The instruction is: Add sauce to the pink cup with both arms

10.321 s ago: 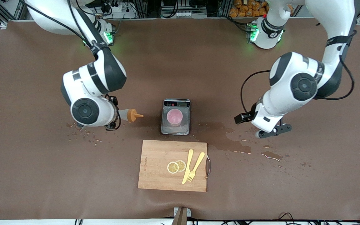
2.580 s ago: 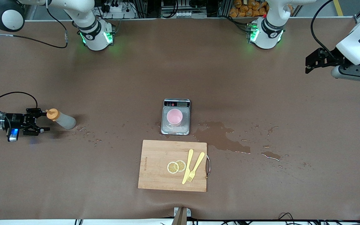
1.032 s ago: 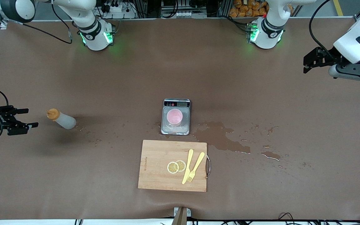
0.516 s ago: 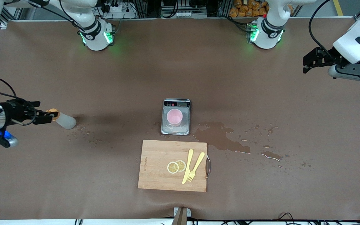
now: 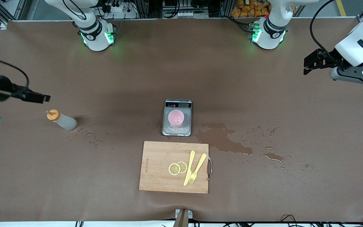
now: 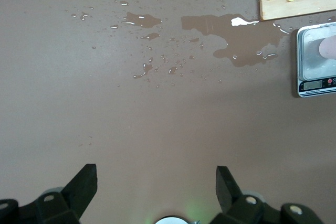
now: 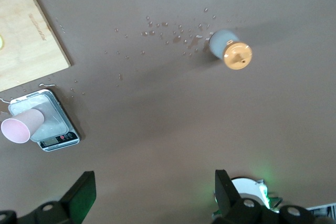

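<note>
Orange-capped and upright, the sauce [image 5: 61, 119] stands by itself on the table [image 5: 137, 78] toward the right arm's end, well apart from the pink cup [image 5: 176, 118], which sits on the scale [image 5: 177, 118] near the table's middle, just farther from the front camera than the cutting board [image 5: 173, 167]. Neither arm holds anything. The right end effector [image 5: 38, 97] hangs in the air close to the bottle, and the right wrist view shows its fingers [image 7: 84, 190] spread wide with nothing between them. The left end effector [image 5: 310, 61] is up over the left arm's end of the table, apparently waiting; its fingers [image 6: 86, 179] are also spread wide and empty. From how things lie, the pouring looks finished or at least paused: the bottle is set down well clear of the cup, and both arms are drawn off to the edges. Whether the cup holds sauce cannot be made out; its inside shows only pink. Puddles and drops [image 5: 222, 138] mark the table beside the scale and near the bottle. If anything is left, it is probably only for the arms to settle.
</note>
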Controlling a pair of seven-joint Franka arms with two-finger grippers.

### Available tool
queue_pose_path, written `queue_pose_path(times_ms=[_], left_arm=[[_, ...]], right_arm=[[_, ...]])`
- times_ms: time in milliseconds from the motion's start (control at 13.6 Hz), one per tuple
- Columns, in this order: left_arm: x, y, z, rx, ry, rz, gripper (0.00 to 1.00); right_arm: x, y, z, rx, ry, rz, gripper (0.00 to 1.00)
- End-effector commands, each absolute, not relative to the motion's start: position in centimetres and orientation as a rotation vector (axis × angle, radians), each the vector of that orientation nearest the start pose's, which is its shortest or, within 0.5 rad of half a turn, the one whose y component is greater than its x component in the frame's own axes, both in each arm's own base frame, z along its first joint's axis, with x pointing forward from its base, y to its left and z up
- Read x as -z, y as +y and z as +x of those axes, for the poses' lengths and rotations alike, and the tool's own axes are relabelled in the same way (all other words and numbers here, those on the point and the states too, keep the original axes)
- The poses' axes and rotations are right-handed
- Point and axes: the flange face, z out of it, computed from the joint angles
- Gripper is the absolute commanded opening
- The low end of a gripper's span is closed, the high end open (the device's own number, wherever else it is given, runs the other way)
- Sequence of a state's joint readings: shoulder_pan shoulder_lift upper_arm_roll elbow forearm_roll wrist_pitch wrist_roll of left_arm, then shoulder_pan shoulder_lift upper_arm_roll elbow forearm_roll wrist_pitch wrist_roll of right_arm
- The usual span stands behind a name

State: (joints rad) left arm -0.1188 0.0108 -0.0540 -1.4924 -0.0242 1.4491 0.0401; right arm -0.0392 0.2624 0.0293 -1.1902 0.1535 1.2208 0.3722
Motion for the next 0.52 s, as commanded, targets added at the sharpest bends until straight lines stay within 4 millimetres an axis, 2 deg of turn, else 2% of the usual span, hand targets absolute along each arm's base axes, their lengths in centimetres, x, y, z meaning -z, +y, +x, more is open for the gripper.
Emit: queue_pose_path(times_ms=[0, 221, 442], left_arm=[[-64.8, -9.4, 53.9, -0.083, 0.326, -3.153, 1.0], [-64.7, -9.3, 53.9, -0.088, 0.33, -3.151, 1.0], [-64.9, -9.2, 53.9, -0.075, 0.342, -3.149, 1.0]], right_arm=[[-63.3, -1.3, 54.8, -0.238, 0.408, -2.996, 1.0], [-62.7, -2.6, 52.6, -0.084, 0.349, -3.002, 1.0], [-63.0, -2.6, 53.4, -0.004, 0.346, -3.031, 1.0]])
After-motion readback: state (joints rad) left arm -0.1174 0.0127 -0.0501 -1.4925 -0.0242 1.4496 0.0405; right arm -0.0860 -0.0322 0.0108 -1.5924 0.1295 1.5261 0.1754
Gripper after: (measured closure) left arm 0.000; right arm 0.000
